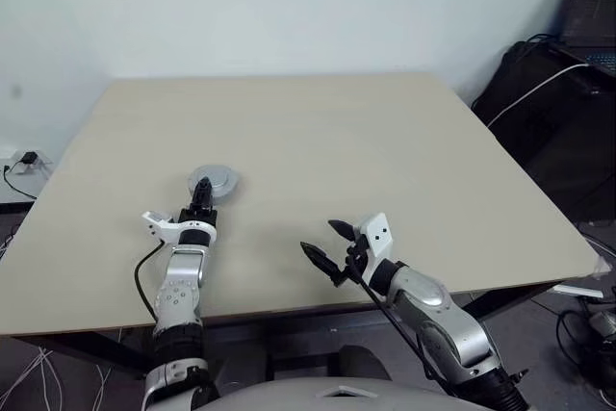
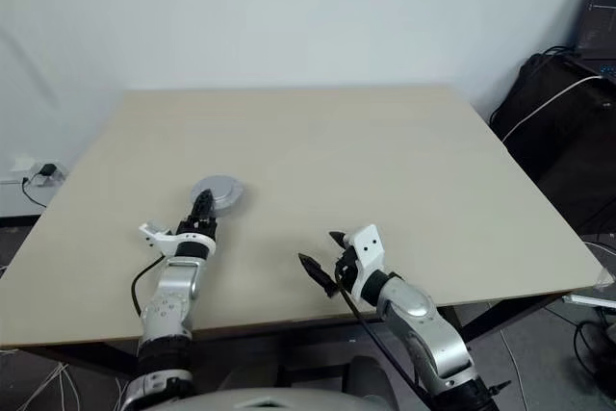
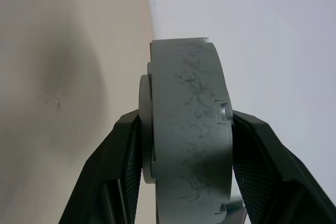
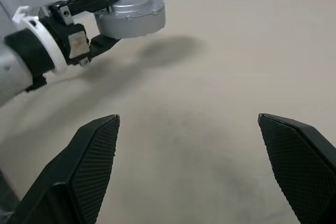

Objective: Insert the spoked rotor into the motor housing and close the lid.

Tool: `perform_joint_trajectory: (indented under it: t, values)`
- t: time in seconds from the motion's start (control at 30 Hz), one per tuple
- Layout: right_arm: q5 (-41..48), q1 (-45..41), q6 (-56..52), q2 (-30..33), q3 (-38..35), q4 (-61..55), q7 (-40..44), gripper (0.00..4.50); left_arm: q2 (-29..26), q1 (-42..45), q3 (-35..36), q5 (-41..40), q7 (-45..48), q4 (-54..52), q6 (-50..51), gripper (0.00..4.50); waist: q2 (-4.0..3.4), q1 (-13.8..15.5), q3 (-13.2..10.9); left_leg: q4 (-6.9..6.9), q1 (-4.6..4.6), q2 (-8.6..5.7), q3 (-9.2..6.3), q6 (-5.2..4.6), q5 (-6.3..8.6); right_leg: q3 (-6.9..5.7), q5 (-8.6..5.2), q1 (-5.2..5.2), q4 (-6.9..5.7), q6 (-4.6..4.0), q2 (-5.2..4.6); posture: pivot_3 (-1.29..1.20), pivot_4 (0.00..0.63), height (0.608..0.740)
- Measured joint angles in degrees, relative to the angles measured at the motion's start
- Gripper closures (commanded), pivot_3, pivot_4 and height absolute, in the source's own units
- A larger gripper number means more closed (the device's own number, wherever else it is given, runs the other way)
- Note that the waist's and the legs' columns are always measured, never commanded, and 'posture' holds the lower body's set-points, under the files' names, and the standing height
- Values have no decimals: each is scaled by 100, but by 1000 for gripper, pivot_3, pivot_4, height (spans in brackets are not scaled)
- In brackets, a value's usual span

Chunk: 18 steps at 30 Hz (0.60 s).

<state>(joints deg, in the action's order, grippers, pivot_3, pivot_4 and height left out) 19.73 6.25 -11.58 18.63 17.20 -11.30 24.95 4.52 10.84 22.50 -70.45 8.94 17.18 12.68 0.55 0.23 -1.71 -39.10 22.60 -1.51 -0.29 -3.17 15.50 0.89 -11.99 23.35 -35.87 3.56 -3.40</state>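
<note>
A pale beige table (image 1: 318,132) stands before a plain white wall, with a dark bag, a white cable and a laptop screen (image 1: 589,16) off its right edge and power cables on the floor at the left.

The round silver-grey metal disc, seemingly the closed motor housing with the lid (image 1: 215,183) on it, is held in the left half of the table, well back from the front edge. In the right wrist view it hangs level just above the tabletop, casting a shadow beneath, with small tabs along its rim (image 4: 134,14). The left wrist view shows its smooth, scuffed grey edge and a raised step on one face (image 3: 189,129). Whether the spoked rotor sits inside cannot be told.

The left pincer (image 1: 201,195) is clamped on this disc, one black finger (image 3: 118,166) pressed on each flat face. The left arm reaches forward from the near edge, forearm nearly straight, with a white bracket at the wrist and a black cable looping beside it.

The table around the disc is bare, and nothing lies between the two arms.

The right pincer (image 1: 323,242) hovers over the front middle of the table, well apart from the disc, its two black fingers (image 4: 92,156) spread wide and holding nothing. The right forearm angles in from the lower right, pointing toward the left.
</note>
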Motion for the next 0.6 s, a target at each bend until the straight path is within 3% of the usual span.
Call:
perform_joint_trajectory:
  t: [0.4, 0.6]
  values:
    - [-714, 204, 385, -340, -201, 251, -217, 0, -272, 1658, 798, 938, -151, 2168, -372, 2401, 7, 48, 1, 0, 2, -1, 4, 2, -3, 3, 21, -19, -1, -16, 9, 0, 0, 740]
    - [-767, 221, 345, -389, -207, 251, -222, 0, -397, 2066, 976, 1467, -352, 2817, -561, 2401, 9, 51, 2, 1, 2, -2, 2, 1, -2, 6, 24, -21, 1, -15, 6, 0, 0, 740]
